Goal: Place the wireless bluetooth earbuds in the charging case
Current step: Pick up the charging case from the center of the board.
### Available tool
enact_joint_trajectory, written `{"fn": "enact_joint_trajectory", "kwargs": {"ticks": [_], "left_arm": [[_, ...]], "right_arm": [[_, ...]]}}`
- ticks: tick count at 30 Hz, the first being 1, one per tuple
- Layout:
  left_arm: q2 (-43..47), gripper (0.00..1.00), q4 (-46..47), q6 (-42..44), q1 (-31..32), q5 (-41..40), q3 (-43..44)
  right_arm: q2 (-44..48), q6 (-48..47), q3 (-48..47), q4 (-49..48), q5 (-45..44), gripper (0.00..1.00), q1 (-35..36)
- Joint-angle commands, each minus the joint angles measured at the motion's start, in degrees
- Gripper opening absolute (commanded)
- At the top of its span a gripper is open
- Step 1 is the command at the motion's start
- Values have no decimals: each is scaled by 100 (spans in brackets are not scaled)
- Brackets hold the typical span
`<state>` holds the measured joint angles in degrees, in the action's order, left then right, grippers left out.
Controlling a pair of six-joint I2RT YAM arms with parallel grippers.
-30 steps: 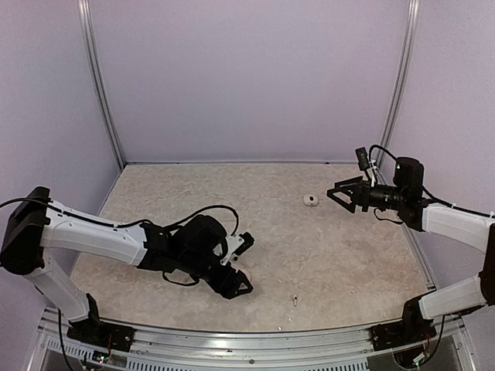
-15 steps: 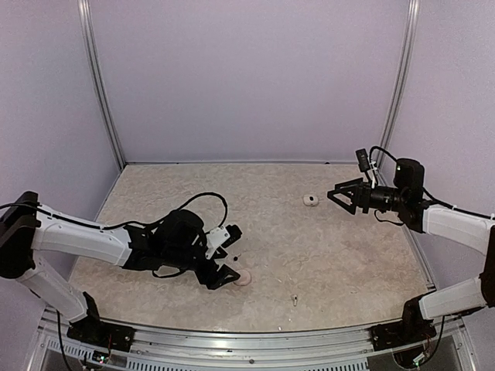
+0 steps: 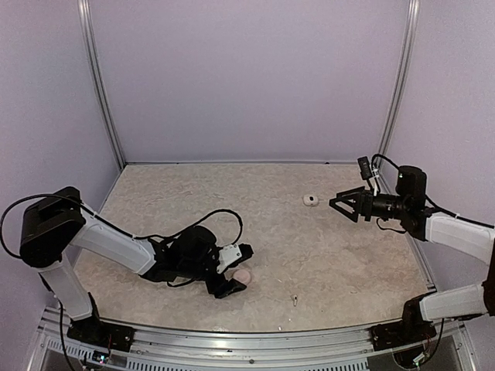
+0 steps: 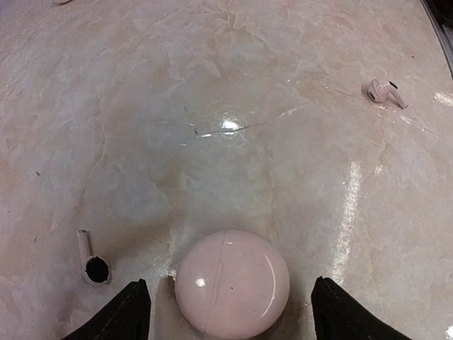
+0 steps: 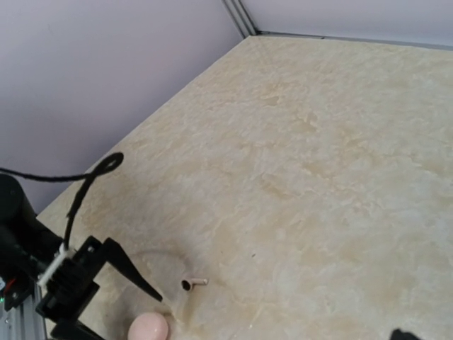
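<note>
As it gapes, left gripper point(image 4: 228, 301) straddles case point(image 4: 232, 273)

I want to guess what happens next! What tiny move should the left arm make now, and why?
Probably close the jaws of the left gripper on the pink case. They stand open on either side of it, not touching, and the case lies shut on the table, with one earbud loose beside it. Holding it steady seems needed first.

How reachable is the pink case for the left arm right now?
Likely yes. The left gripper is open, its fingers either side of the case with nothing between them. One earbud lies close outside one finger and might get nudged.
</note>
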<state>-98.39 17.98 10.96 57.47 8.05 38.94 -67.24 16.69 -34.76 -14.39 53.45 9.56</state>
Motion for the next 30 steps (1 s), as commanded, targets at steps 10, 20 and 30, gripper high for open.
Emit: {"fn": "enact_joint_trajectory", "kwargs": {"ticks": [10, 20, 30], "left_arm": [[-663, 66, 451, 486, 0, 520, 215], [-247, 42, 336, 853, 334, -285, 259], [874, 38, 126, 1297, 828, -1617, 753]], "right_arm": [[-178, 653, 182, -101, 119, 93, -44], [-137, 727, 286, -9, 372, 88, 6], [108, 879, 497, -366, 298, 80, 862]]}}
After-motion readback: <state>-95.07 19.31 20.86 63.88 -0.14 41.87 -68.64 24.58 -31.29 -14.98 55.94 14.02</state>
